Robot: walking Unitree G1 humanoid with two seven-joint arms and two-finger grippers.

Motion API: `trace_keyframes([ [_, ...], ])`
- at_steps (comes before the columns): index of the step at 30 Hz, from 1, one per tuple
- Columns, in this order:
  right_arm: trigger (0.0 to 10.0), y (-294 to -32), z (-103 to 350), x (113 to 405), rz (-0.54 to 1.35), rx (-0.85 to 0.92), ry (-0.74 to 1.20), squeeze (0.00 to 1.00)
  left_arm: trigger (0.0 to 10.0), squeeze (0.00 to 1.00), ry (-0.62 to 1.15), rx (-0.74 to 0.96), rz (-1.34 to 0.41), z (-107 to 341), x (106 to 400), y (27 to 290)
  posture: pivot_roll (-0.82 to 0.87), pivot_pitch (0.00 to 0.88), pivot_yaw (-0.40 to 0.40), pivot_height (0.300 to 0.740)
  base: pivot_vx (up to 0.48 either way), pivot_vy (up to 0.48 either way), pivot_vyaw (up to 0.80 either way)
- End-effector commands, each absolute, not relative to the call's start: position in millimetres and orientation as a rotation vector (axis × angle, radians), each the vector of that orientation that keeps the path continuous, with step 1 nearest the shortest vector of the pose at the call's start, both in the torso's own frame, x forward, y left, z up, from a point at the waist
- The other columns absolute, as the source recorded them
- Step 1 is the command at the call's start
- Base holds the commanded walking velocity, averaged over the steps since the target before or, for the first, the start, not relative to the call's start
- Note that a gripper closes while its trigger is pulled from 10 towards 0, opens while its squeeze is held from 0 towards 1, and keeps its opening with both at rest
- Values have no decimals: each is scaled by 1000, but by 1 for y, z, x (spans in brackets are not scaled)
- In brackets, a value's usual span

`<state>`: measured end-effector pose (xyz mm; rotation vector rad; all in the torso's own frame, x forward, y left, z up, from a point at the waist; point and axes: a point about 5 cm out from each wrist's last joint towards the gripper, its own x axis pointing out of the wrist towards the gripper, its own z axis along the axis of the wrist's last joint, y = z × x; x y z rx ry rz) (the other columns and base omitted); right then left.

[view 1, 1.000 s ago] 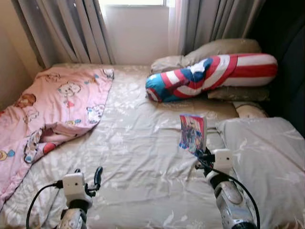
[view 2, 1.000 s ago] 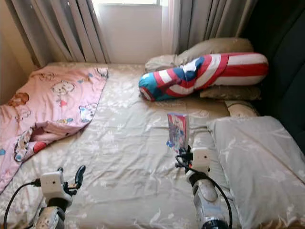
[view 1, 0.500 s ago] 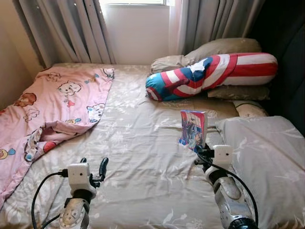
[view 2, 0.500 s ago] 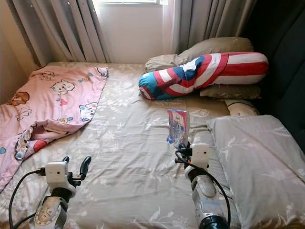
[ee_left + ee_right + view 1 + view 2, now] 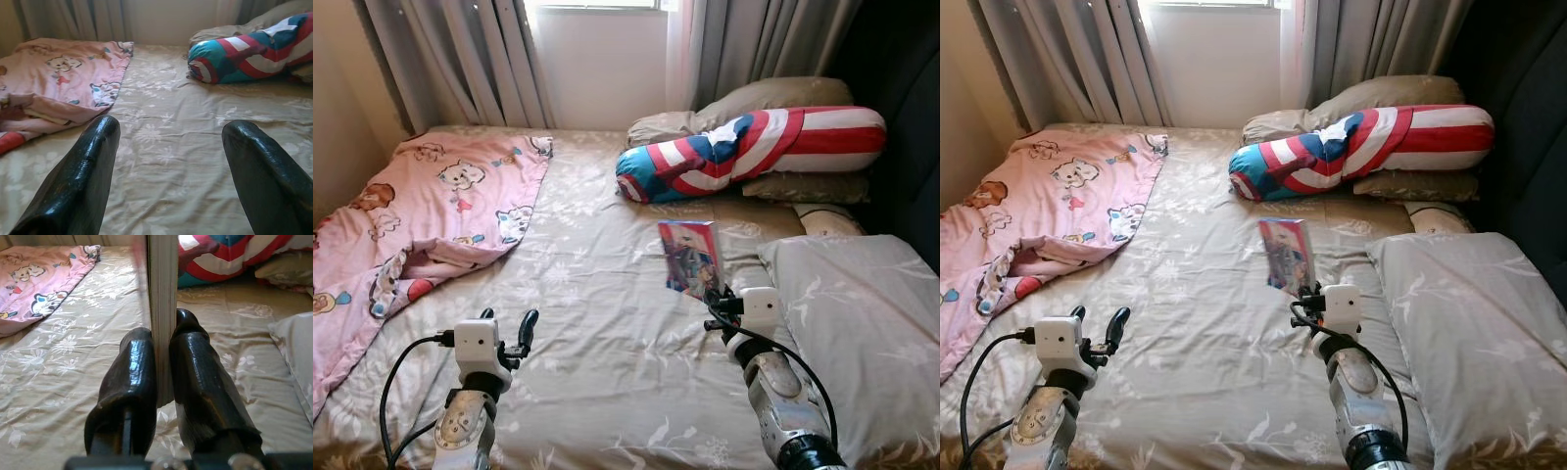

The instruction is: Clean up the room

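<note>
Left eye view: the right gripper holds a thin colourful picture book upright above the beige flowered bedsheet, near the grey pillow. The left gripper hovers over the sheet.

Left wrist view: its black fingers are spread apart, holding nothing.

Right wrist view: both fingers pinch the book's lower edge.

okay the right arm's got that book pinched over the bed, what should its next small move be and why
Probably carry the book off the bed toward wherever books are kept. The right gripper has its jaws shut on the book's lower edge and holds it upright above the sheet, so the grasp looks done. The left gripper hangs open and empty.
</note>
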<state>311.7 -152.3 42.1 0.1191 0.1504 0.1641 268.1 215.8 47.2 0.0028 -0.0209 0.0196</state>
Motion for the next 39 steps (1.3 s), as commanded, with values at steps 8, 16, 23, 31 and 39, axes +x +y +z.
trace_keyframes([
  [8, 10000, -155, 48, 318, 165, 117, 142, 0, 10000, 0, -17, 4, 54, 48, 269, 222, -27, 0, -23, 657, 0, 0, 0],
  [16, 10000, -152, 45, 318, 167, 195, 168, 0, 10000, 0, -19, 27, 57, 51, 268, 225, -16, 0, -18, 657, 0, 0, 0],
  [23, 10000, -143, 40, 316, 234, 191, 200, 0, 10000, 0, -20, 37, 59, 53, 269, 227, -6, 0, -10, 657, 0, 0, 0],
  [31, 10000, -136, 36, 319, 280, 253, 270, 0, 10000, 0, -18, 80, 59, 57, 264, 237, 23, 0, 11, 657, 0, 0, 0],
  [39, 10000, -136, 37, 321, 301, 256, 275, 0, 10000, 0, -14, 91, 66, 60, 258, 243, 38, 29, 31, 657, 0, 0, 0],
])
